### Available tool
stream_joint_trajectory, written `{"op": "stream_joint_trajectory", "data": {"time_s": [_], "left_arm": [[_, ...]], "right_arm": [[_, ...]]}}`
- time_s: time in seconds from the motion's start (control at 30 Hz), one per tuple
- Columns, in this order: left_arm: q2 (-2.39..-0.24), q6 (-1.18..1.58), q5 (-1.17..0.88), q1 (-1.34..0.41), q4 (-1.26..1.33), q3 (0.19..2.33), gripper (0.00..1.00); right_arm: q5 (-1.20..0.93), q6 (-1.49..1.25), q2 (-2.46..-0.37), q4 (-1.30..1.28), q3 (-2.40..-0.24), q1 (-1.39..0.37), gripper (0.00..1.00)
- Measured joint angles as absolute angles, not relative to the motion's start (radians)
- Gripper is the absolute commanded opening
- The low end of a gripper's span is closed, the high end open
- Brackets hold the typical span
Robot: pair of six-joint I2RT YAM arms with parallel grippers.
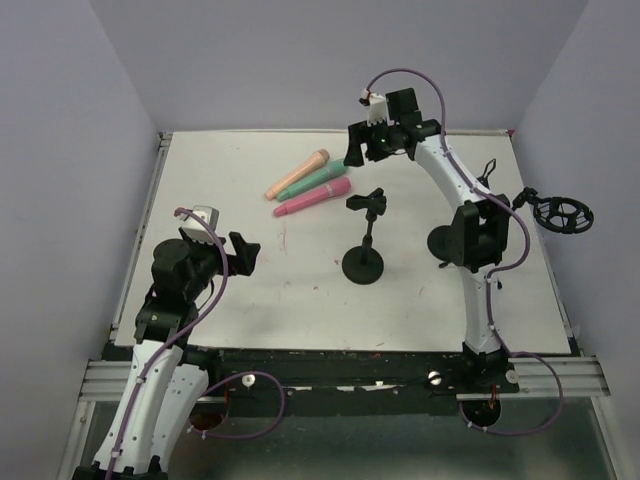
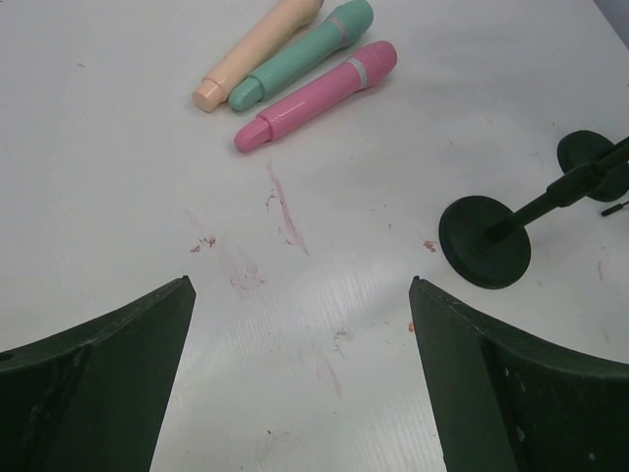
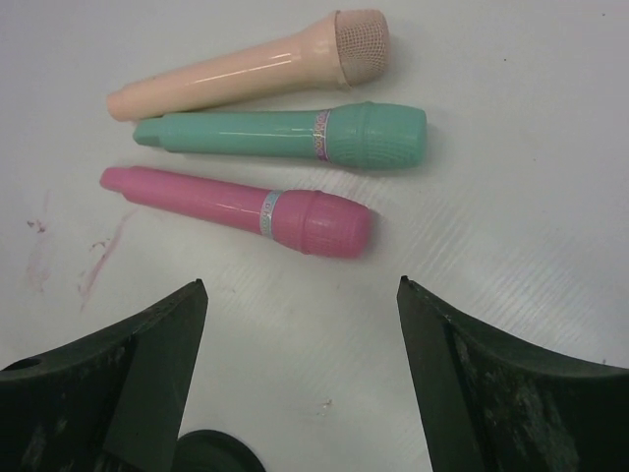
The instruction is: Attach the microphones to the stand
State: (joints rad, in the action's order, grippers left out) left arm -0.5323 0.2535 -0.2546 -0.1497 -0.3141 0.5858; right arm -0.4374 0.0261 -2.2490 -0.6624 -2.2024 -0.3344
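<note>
Top external view is showing the left gripper hovering over the left part of the table, its jaws standing wide apart and gripping nothing. Further right, three microphones are lying close together, side by side, on the far middle of the table, heads pointing right and away: the peach microphone farthest back, the green microphone between, the pink microphone nearest. The right gripper is hanging by their heads, fingers spread wide, holding nothing. The stand is standing upright nearer the arms, apart from the microphones.
</note>
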Motion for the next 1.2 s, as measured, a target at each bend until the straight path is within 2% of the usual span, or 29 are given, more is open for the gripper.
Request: {"op": "stream_joint_trajectory", "data": {"time_s": [0.23, 0.43, 0.53, 1.2], "left_arm": [[-0.533, 0.237, -0.255, -0.15, -0.308, 0.584, 0.98], [-0.533, 0.232, -0.255, -0.15, -0.302, 0.584, 0.98], [-0.534, 0.232, -0.255, -0.15, -0.299, 0.584, 0.98], [-0.563, 0.229, -0.26, -0.147, -0.292, 0.584, 0.99]], "right_arm": [[-0.403, 0.053, -2.35, -0.657, -2.231, -0.373, 0.79], [-0.373, 0.061, -2.416, -0.638, -2.285, -0.406, 0.6], [-0.354, 0.068, -2.441, -0.627, -2.298, -0.414, 0.55], [-0.278, 0.072, -2.53, -0.58, -2.335, -0.426, 0.53]]}}
